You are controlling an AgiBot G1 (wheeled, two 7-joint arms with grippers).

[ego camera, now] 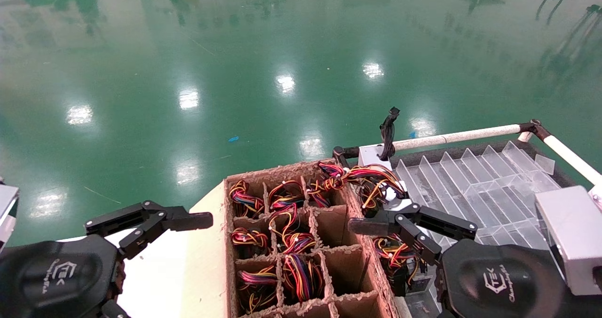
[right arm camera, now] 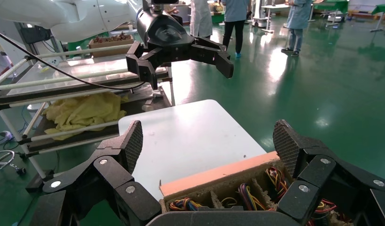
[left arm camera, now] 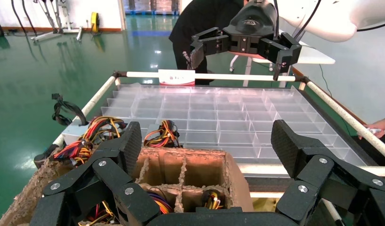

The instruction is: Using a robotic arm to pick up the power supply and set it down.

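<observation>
A brown cardboard divider box (ego camera: 350, 200) stands in the middle, with several power supplies sunk in its cells; mostly their red, yellow and orange wire loops (ego camera: 298, 271) show. Another power supply (ego camera: 372, 157), a grey metal box with wires, lies just right of the carton's far corner, and a further one (ego camera: 400, 257) lies nearer. My right gripper (right arm camera: 207, 136) is open and empty above the carton's right wall, its upper finger (ego camera: 371, 225) over those loose units. My left gripper (left arm camera: 207, 139) is open and empty over the white table, left of the carton.
A clear plastic tray (ego camera: 484, 181) with many compartments fills the right side, framed by white pipe rails (ego camera: 461, 136). The white table (ego camera: 160, 266) lies left of the carton. Green floor lies beyond. A yellow cloth (right arm camera: 82, 110) sits on a rack behind my left arm.
</observation>
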